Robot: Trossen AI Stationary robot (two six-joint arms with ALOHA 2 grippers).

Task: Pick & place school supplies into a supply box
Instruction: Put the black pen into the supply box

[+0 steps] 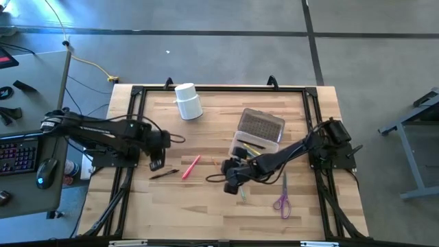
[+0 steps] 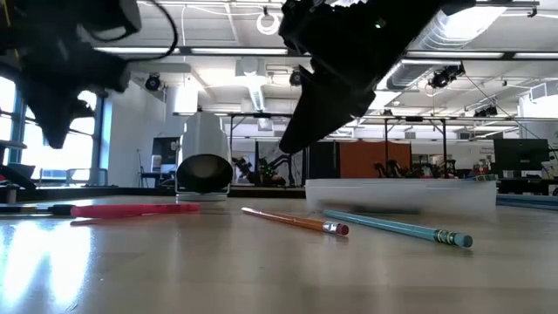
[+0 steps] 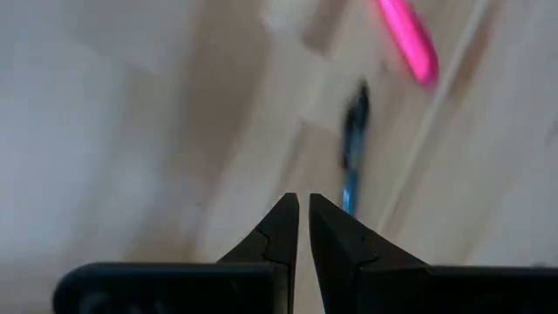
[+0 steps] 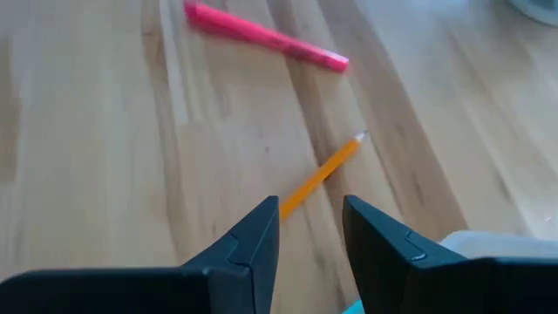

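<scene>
A dark pen and a pink marker lie flat on the wooden table left of centre. My left gripper hangs just above the pen's far left side, shut and empty; the left wrist view shows the pen and the marker beyond its fingertips. My right gripper stands open at mid-table over an orange pencil, which runs out ahead between its fingers. A teal pencil lies beside it. The purple scissors lie near right. The clear supply box stands behind.
A white cup lies on its side at the far middle, its dark opening facing the near edge. A black frame runs round the table top. Bare wood stretches along the near edge. A desk with a keyboard stands off to the left.
</scene>
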